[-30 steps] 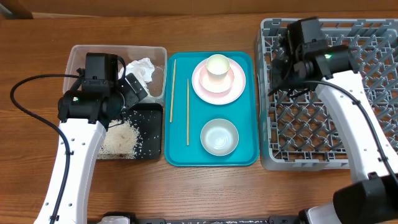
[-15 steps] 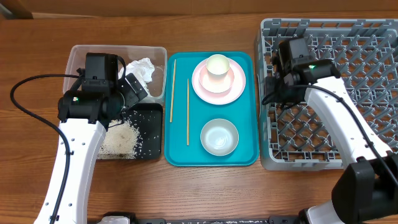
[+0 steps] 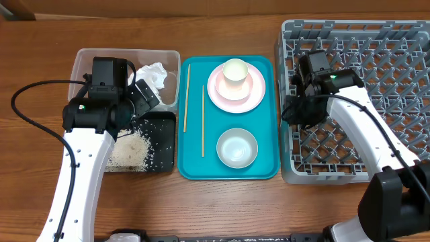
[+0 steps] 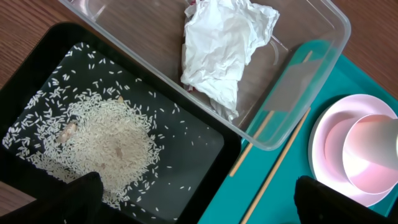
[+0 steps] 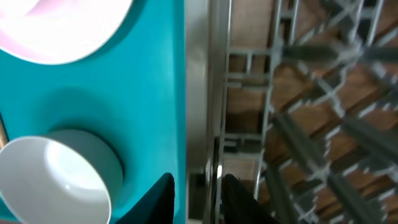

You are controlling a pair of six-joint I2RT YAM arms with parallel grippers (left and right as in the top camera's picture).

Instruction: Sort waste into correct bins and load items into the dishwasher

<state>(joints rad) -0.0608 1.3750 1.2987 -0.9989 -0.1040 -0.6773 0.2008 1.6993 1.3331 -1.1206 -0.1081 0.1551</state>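
Left claw [image 4: 196, 182]: spread wide and empty, hanging over the tub [image 3: 80, 57] and the black tray [image 3: 164, 134].
Right claw [image 5: 200, 199]: fingers narrowly apart, gripping nothing, above the rack's [image 3: 390, 40] left wall.
Waste: tissue [image 3: 153, 74] in the tub; rice [image 3: 131, 151] heaped in the black tray, which touches the tub.
Dishes: on the teal tray [image 3: 265, 171], between bins and rack, lie chopsticks [image 3: 203, 121], a cup [image 3: 235, 70] on a plate [image 3: 218, 97], and a bowl [image 3: 236, 148].
In the way: the left arm covers part of both bins.
Table [image 3: 222, 208]: brown wood.

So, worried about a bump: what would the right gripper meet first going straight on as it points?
Probably the dish rack's wall beside the tray, which lies between the right gripper's fingers; depth is unclear. The bowl sits aside.
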